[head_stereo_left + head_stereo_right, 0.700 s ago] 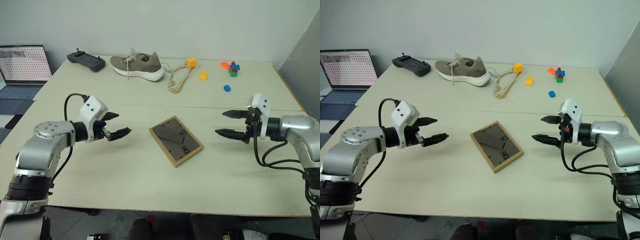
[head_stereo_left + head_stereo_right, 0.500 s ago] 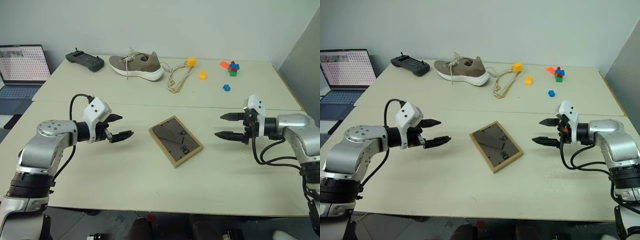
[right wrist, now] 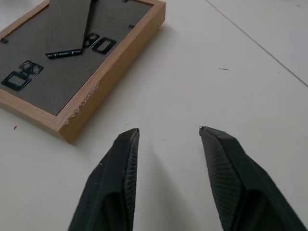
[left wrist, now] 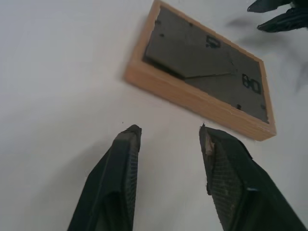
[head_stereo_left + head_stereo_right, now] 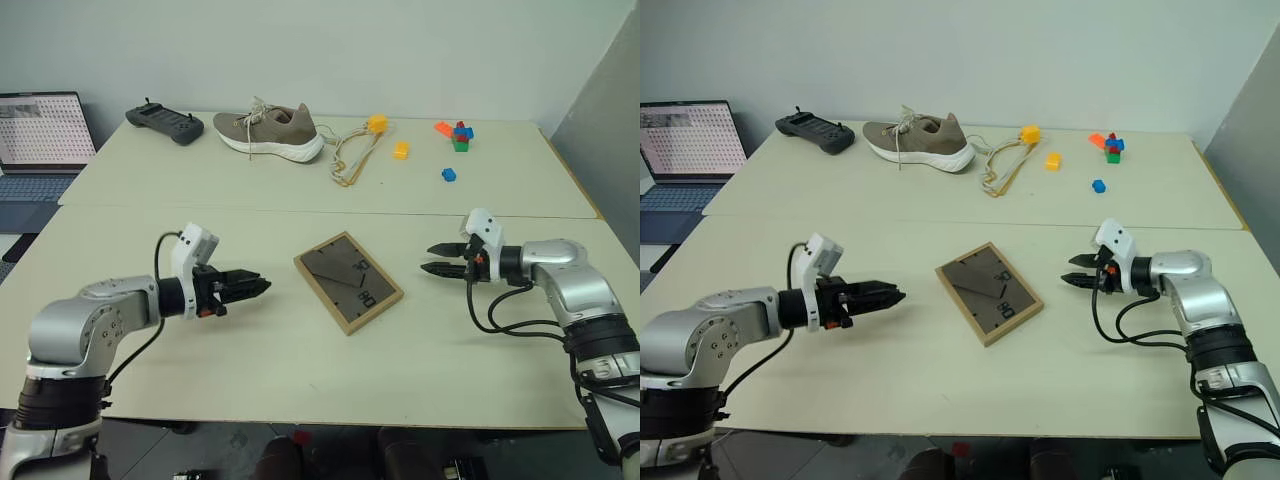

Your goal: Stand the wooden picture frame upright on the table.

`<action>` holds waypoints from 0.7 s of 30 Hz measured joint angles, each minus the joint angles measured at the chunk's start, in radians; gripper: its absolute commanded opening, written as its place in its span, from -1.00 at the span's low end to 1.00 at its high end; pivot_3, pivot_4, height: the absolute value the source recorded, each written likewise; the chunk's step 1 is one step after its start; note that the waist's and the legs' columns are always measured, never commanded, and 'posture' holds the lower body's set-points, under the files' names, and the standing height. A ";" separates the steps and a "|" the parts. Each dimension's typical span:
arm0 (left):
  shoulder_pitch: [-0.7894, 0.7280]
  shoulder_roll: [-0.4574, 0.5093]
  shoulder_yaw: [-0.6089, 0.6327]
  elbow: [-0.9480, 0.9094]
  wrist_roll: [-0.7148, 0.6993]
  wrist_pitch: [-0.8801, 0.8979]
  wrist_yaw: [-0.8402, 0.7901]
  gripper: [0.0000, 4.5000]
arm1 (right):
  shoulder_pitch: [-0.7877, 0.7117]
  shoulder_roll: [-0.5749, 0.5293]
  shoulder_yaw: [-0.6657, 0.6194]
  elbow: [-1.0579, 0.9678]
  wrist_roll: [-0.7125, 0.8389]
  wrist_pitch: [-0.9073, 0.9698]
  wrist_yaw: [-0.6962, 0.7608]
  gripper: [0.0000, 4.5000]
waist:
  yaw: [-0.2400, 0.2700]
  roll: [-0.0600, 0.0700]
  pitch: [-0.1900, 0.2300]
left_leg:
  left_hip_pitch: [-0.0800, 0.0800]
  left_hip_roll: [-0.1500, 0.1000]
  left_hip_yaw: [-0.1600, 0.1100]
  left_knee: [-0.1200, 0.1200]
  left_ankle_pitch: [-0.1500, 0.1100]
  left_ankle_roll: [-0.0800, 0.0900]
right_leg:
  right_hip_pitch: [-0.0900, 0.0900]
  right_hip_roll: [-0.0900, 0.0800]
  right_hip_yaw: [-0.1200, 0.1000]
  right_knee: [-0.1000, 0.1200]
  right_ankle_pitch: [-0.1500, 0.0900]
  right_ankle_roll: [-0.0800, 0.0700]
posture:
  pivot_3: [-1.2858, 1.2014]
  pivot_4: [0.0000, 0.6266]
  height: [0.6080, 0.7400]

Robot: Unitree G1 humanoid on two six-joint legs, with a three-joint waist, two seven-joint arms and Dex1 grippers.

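Wooden picture frame (image 5: 348,281) lies flat, dark backing up, on the near half of my bench (image 5: 300,370), just on my side of the seam and about midway between its side edges. My left fingers (image 5: 262,286) hover off one side of it, a small gap between them, holding nothing. My right fingers (image 5: 432,258) hover off the other side, apart and empty.

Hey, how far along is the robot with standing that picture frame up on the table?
Nothing done: the wooden picture frame lies flat, backing up, on the table. In hand: the left gripper and right gripper flank it, neither touching; both have a gap between their fingers. Left: grasp, lift, open the stand flap, stand it upright.
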 measured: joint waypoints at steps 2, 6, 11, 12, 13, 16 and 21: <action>0.019 -0.081 0.066 -0.011 -0.074 0.114 0.061 0.01 | -0.017 0.026 0.027 0.032 -0.034 -0.044 -0.002 -0.59 | -0.001 0.000 0.000 | 0.000 0.000 -0.001 0.000 0.000 0.000 | 0.000 0.000 -0.001 0.001 0.000 0.000 | 0.03 -0.52 1.00; -0.008 -0.209 0.239 0.031 -0.166 0.346 0.182 0.45 | -0.055 0.101 0.065 0.113 -0.083 -0.107 -0.020 -1.00 | -0.002 0.000 0.000 | 0.000 0.000 -0.002 0.001 0.000 0.000 | 0.000 0.000 -0.001 0.002 0.000 0.000 | 0.03 -0.52 1.00; -0.014 -0.236 0.296 0.069 -0.317 0.447 0.312 0.94 | -0.087 0.154 0.077 0.195 -0.122 -0.158 -0.049 -1.00 | -0.002 0.000 0.000 | 0.000 0.000 -0.002 0.001 0.002 -0.004 | 0.001 -0.001 -0.001 0.001 0.000 0.000 | 0.03 -0.52 1.00; -0.006 -0.239 0.295 0.071 -0.352 0.450 0.345 0.98 | -0.090 0.156 0.077 0.203 -0.129 -0.164 -0.051 -1.00 | -0.002 0.000 0.000 | 0.000 0.000 -0.002 0.001 0.002 -0.004 | 0.001 -0.002 -0.001 0.001 0.000 0.000 | 0.03 -0.52 1.00; 0.000 -0.248 0.294 0.075 -0.382 0.451 0.376 0.98 | -0.093 0.158 0.077 0.213 -0.134 -0.166 -0.052 -1.00 | -0.002 0.000 0.000 | 0.001 0.000 -0.002 0.001 0.002 -0.004 | 0.001 -0.002 -0.001 0.002 0.000 0.000 | 0.03 -0.52 1.00; 0.006 -0.294 0.270 0.081 -0.465 0.453 0.476 0.98 | -0.093 0.177 0.077 0.216 -0.143 -0.167 -0.056 -1.00 | -0.002 0.000 0.000 | 0.001 0.000 -0.002 0.001 0.002 -0.004 | 0.001 -0.002 -0.001 0.002 0.000 0.000 | 0.03 -0.52 1.00; 0.000 -0.358 0.258 0.108 -0.527 0.451 0.576 0.98 | -0.091 0.213 0.080 0.174 -0.143 -0.142 -0.053 -1.00 | -0.001 0.000 -0.001 | 0.001 0.000 -0.002 0.001 0.002 -0.004 | 0.001 -0.002 -0.001 0.002 0.000 0.000 | 0.03 -0.52 1.00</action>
